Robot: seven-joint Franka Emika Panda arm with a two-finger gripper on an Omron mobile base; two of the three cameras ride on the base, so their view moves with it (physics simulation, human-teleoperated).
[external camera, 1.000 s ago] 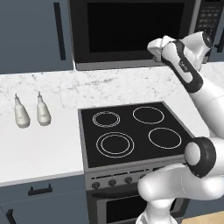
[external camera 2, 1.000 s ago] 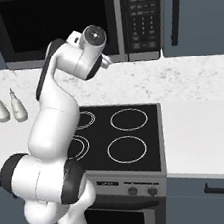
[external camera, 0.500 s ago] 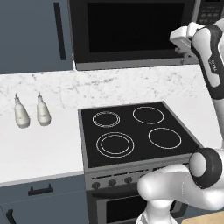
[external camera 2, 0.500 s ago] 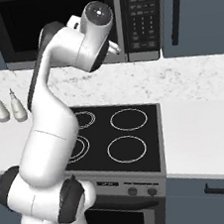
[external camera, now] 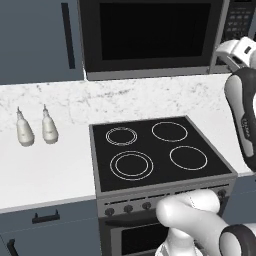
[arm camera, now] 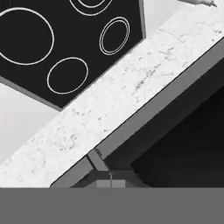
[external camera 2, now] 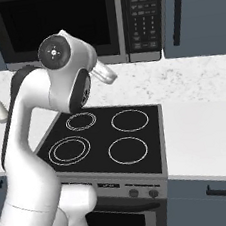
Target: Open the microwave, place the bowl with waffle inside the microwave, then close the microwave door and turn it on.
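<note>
A white robot arm lifts its clenched, empty gripper [arm camera: 110,183] close under the closed microwave [external camera: 150,37] above the stove [external camera: 155,150], near the door [external camera 2: 55,24] and keypad [external camera 2: 143,18] seam, where shut fingers could slip off or press a wrong key.

Quick count of what's here: one microwave [external camera: 150,37] with one microwave door [external camera: 152,32] and one keypad strip [external camera 2: 142,18]; one black stove [external camera: 155,150] with four rings on top; two small white bottles [external camera: 35,131] standing side by side on the counter [external camera: 45,175]; four knobs along the stove front in the left base view; one drawer handle [external camera 2: 219,190] under the counter on the right.
</note>
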